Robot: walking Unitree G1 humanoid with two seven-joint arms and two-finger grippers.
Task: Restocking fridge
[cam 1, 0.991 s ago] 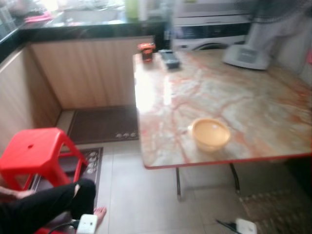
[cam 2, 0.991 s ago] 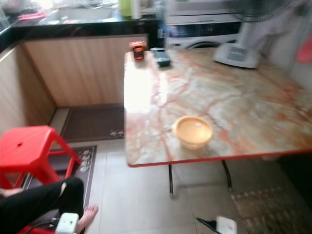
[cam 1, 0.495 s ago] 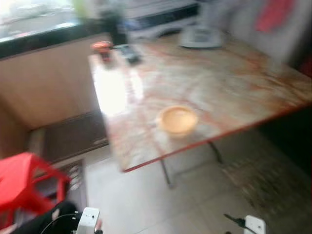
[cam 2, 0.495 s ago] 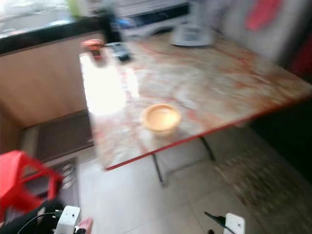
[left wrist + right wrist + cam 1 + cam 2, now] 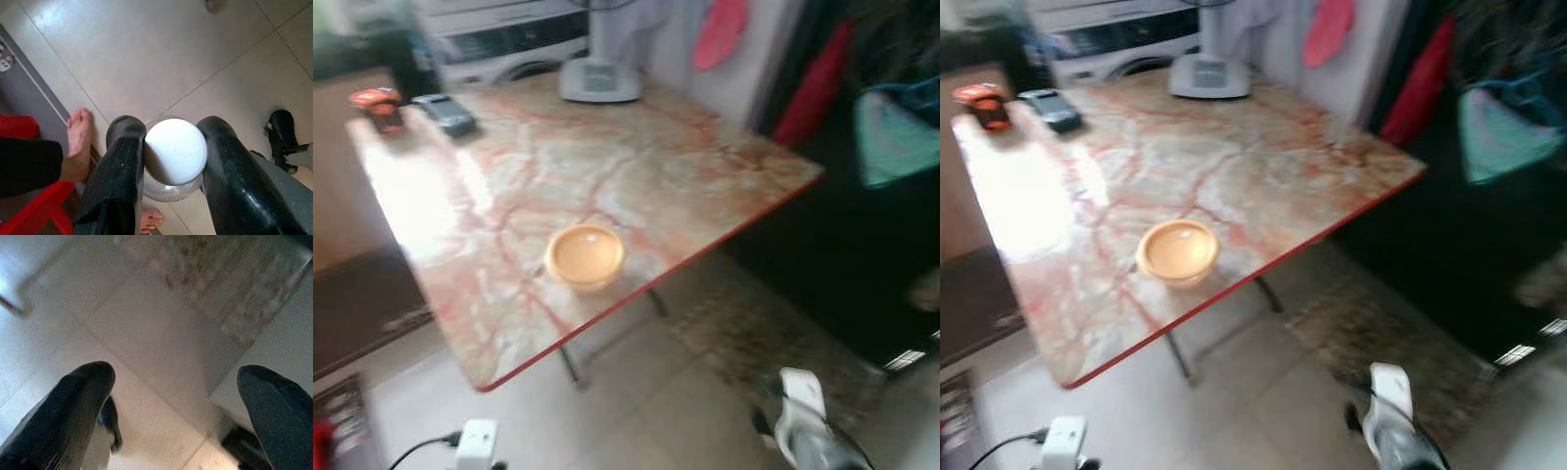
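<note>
Left wrist view showed the left hand point(image 5: 171, 161) clamped on a white-capped jar point(image 5: 174, 152) above the tiled floor point(image 5: 146, 54), beside a person's bare foot point(image 5: 78, 142). The right hand point(image 5: 176, 396) hung wide open, holding nothing. A yellow bowl point(image 5: 584, 257) sat near the marble surface's point(image 5: 636, 166) near edge.

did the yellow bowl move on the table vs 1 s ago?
No. The bowl sits as before near the table's red front edge, same place on the marble veins; the camera turned right.
</note>
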